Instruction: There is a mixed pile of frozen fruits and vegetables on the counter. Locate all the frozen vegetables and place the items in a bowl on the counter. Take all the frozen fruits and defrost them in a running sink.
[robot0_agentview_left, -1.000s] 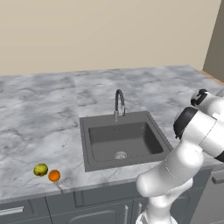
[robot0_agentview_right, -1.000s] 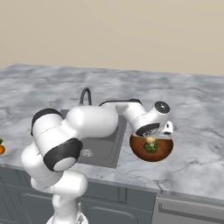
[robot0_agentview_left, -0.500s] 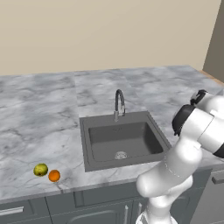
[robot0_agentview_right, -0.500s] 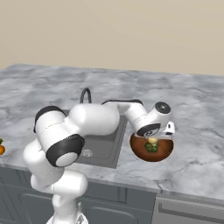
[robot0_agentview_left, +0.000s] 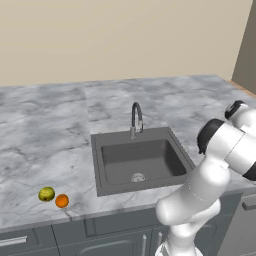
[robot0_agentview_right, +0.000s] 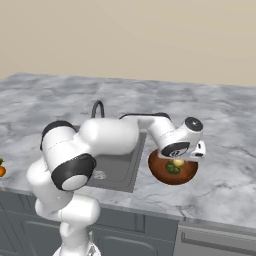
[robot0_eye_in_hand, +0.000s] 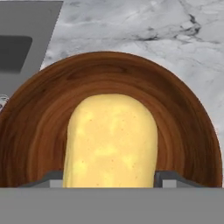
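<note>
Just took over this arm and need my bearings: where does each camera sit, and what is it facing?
Left base view: behind-left, looking over the sink, yellow-green fruit and orange ball; arm at lower right.
Right base view: behind-right, facing the bowl with broccoli; arm reaches from lower left.
Hand view: on the tool, looking down at the potato over the bowl.
Both base views share sink and faucet.

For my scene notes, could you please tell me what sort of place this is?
A simulated kitchen, most likely: a marbled counter over dark cabinets, a sink with curved faucet, and a wooden bowl holding food.
</note>
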